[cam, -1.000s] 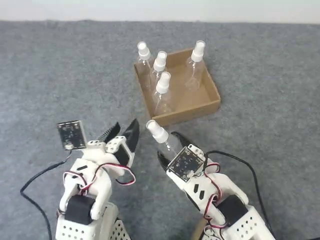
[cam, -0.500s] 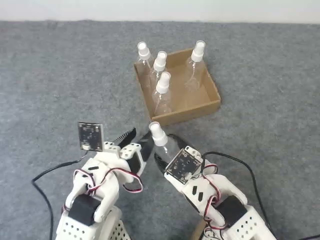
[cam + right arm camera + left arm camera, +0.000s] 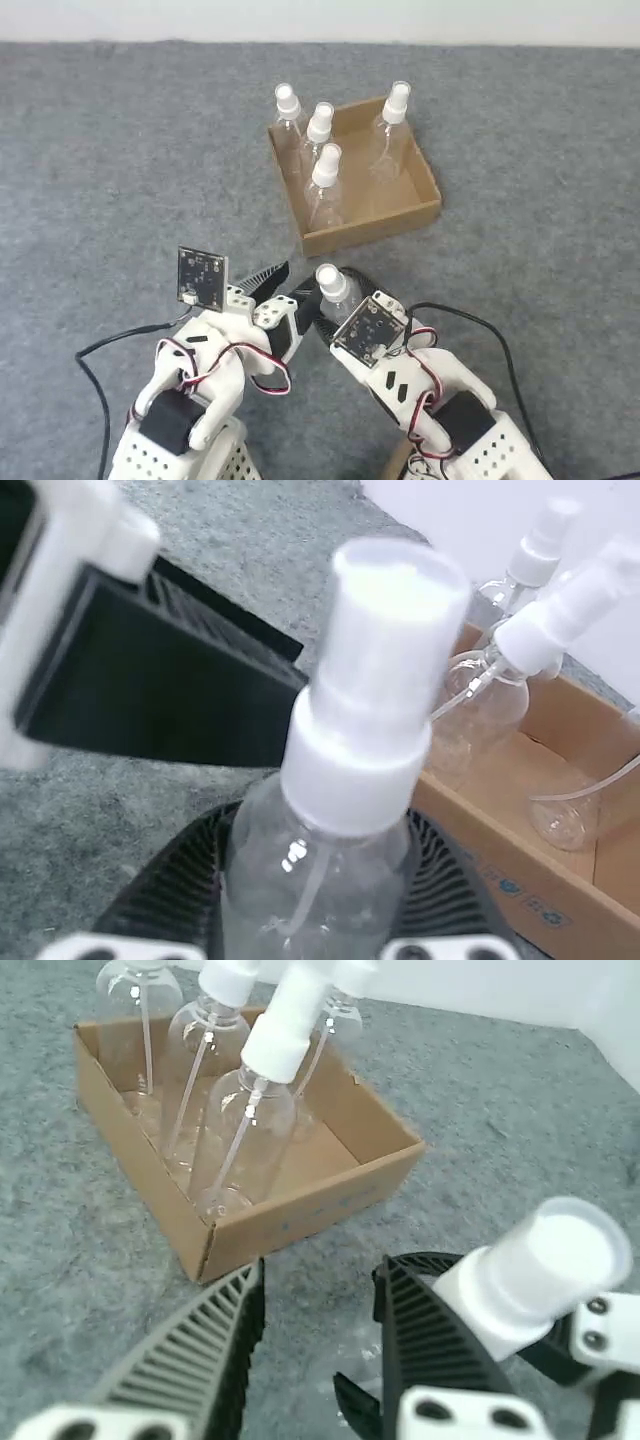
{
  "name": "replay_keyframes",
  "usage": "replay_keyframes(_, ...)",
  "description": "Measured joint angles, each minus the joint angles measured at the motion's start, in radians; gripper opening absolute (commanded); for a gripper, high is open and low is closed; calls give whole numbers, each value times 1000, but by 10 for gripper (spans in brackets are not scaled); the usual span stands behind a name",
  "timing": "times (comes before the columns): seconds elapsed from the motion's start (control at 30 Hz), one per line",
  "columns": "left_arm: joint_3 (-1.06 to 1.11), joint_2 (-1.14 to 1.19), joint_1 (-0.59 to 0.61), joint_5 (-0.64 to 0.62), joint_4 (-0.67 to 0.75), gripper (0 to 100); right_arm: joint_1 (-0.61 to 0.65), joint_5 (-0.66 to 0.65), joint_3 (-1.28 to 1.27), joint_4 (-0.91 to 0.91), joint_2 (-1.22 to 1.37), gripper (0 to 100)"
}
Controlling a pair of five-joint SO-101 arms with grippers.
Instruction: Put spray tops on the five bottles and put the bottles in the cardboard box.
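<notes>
Standing upright inside the cardboard box (image 3: 372, 230), four bottles (image 3: 325, 195) are already wearing spray tops, so most of the task is looking done. The right gripper (image 3: 312, 910) is clamping the fifth bottle (image 3: 290, 855) around its body, just in front of the box, with a spray top (image 3: 375, 670) sitting on its neck. The left gripper (image 3: 320, 1270) is hanging partly open, holding nothing, just beside that top. Remaining, I judge, is boxing this bottle. Whether its top is sitting fully home is hard to tell, and the right gripper is hiding its base
</notes>
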State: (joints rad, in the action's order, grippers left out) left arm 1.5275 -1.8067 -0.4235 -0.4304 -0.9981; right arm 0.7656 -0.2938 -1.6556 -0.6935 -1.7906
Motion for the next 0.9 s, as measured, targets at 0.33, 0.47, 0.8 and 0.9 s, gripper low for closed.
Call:
replay_keyframes(0.33, 9, 0, -9, 29, 0, 173, 0, 0, 0, -2, 2, 6)
replay_keyframes(0.47, 9, 0, -9, 51, 0, 173, 0, 0, 0, -2, 2, 6)
replay_keyframes(0.8, 11, 0, 11, 54, 0, 173, 3, 0, 0, -2, 2, 6)
replay_keyframes(0.9, 14, 0, 43, 55, 2, 173, 6, -2, 0, -2, 2, 6)
